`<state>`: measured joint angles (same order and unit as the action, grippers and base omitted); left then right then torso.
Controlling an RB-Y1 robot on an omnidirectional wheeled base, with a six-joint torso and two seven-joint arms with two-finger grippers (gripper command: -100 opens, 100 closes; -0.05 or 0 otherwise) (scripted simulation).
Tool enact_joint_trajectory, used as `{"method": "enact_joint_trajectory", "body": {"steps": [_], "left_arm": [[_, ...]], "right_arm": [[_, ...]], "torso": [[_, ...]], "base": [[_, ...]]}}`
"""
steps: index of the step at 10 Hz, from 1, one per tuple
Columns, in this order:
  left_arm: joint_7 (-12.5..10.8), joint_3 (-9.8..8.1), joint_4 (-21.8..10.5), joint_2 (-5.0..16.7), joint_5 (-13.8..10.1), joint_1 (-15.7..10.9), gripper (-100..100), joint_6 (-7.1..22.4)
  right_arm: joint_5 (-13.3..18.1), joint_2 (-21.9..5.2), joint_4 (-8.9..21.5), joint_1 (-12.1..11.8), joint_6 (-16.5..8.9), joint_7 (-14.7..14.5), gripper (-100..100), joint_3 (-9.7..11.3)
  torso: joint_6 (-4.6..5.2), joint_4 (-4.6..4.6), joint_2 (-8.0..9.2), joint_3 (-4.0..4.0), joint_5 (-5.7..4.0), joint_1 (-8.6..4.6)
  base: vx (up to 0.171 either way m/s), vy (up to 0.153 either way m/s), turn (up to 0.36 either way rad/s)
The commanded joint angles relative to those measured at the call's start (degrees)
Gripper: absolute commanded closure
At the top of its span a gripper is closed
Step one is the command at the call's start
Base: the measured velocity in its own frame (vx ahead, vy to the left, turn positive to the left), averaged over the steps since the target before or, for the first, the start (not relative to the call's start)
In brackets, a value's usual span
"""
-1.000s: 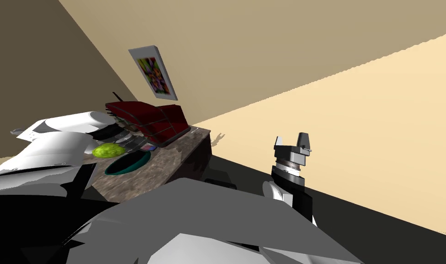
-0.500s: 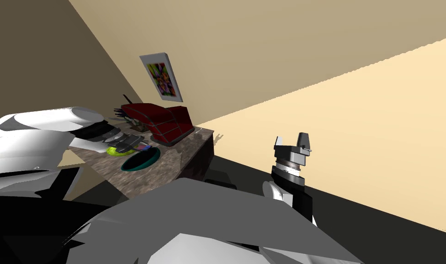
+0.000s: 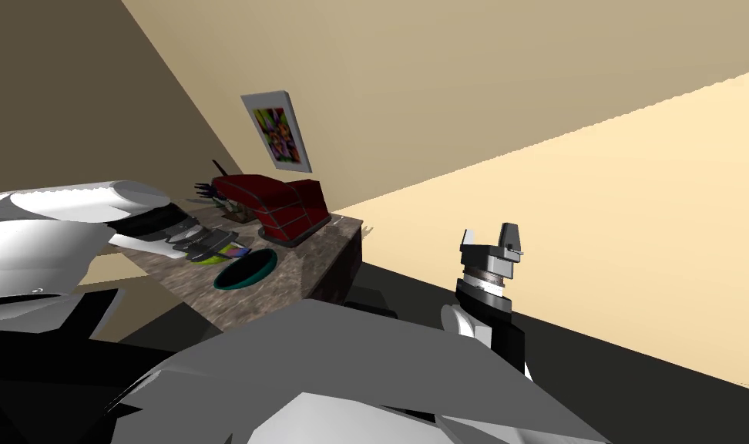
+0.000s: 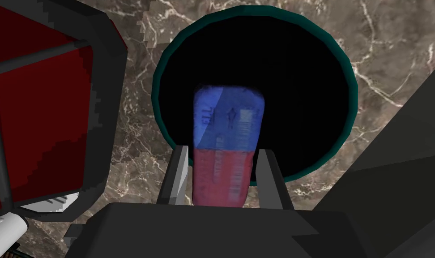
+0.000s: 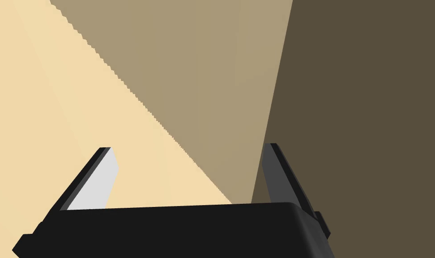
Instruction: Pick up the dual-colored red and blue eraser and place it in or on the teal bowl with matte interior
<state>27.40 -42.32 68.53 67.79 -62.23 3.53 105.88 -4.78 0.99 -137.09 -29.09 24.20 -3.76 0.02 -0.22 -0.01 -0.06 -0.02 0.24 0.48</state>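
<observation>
- Gripping is noted at the left gripper [image 4: 222, 150]: its fingers [image 4: 178, 172] are pressed on the long sides of the red and blue eraser [image 4: 228, 143], at the red end, with the blue end projecting.
- The eraser is held over the dark hollow of the teal bowl [image 4: 160, 76], left of centre in the head view, on the marbled table [image 3: 319, 254]; its height above the bowl cannot be told.
- The eraser is judged light, slightly soft and grippy. A hold across the narrow width should suffice.
- The right gripper [image 3: 490, 239] is raised right of centre, fingers spread, nothing held.
</observation>
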Motion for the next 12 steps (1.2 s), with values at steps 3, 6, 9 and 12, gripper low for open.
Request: {"method": "enact_joint_trajectory", "body": {"steps": [3,6,9,12], "left_arm": [[0.02,0.0,-0.01,0.0,0.01,0.0,-100,-0.02],[0.02,0.0,-0.01,0.0,0.01,0.0,0,-0.02],[-0.74,-2.6,1.3,3.26,-2.05,0.15,-100,4.34],[-0.75,-3.64,1.63,4.34,-2.73,0.39,-100,5.69]], "right_arm": [[0.0,0.0,0.0,0.0,0.0,0.0,0,0.0],[0.0,0.01,0.0,0.0,0.0,0.0,0,0.01],[0.0,0.01,0.0,0.0,0.0,0.0,0,0.01],[0.0,0.01,0.0,0.0,0.0,0.0,0,0.01]], "torso": [[0.01,-0.01,-0.03,-0.02,-0.07,-0.22],[0.01,-0.01,-0.04,-0.02,-0.08,-0.26],[0.01,-0.03,-0.15,-0.09,-0.1,-0.32],[0.02,-0.05,-0.2,-0.12,-0.09,-0.31]], "base": [[0.0,0.003,0.001],[0.0,0.0,0.0],[0.039,-0.009,0.054],[0.038,-0.006,0.036]]}}
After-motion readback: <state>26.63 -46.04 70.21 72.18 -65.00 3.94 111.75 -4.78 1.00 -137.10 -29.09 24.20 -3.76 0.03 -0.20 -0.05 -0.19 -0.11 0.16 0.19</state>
